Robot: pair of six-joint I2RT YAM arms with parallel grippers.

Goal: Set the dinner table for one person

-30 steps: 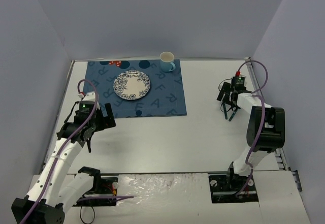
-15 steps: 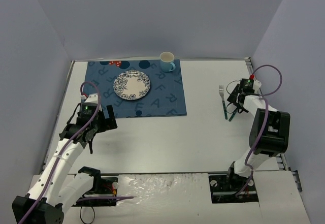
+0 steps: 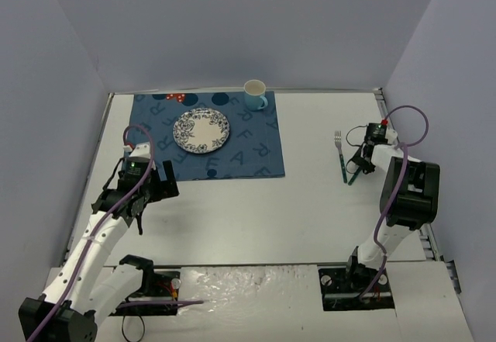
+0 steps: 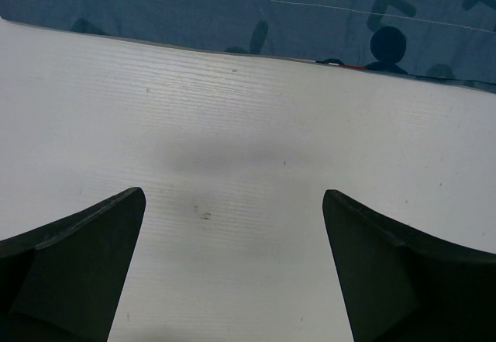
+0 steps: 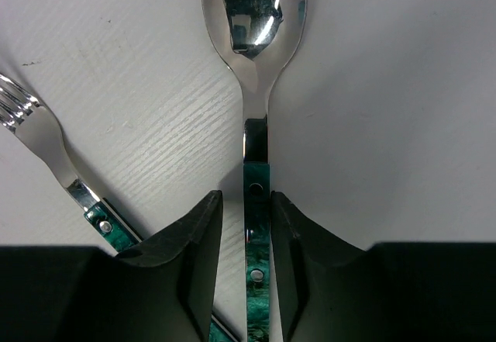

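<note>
1. Pincer on the left [image 4: 232, 202]: spread wide, nothing between the fingers, hanging over bare white desk [image 3: 310, 202] just short of the near edge of the blue lettered mat [image 3: 256, 156].
2. On that mat, at the far left of the desk: a patterned plate [image 3: 201, 130] near the middle, and a pale cup [image 3: 255, 92] at the far right corner.
3. Further right, well apart from the mat, lying flat on the bare desk: a fork [image 5: 46, 148] with a green handle, tines pointing away from the arms.
4. Just beside the fork: a spoon [image 5: 256, 164], also green-handled, bowl pointing the same way. Handles converging towards the near end; whether touching, cannot tell.
5. Pincer on the right [image 5: 246, 198]: lowered over the spoon, narrowed to a slim gap astride the green handle, the right finger against it, a sliver of space on the other side. Spoon resting on the desk.
</note>
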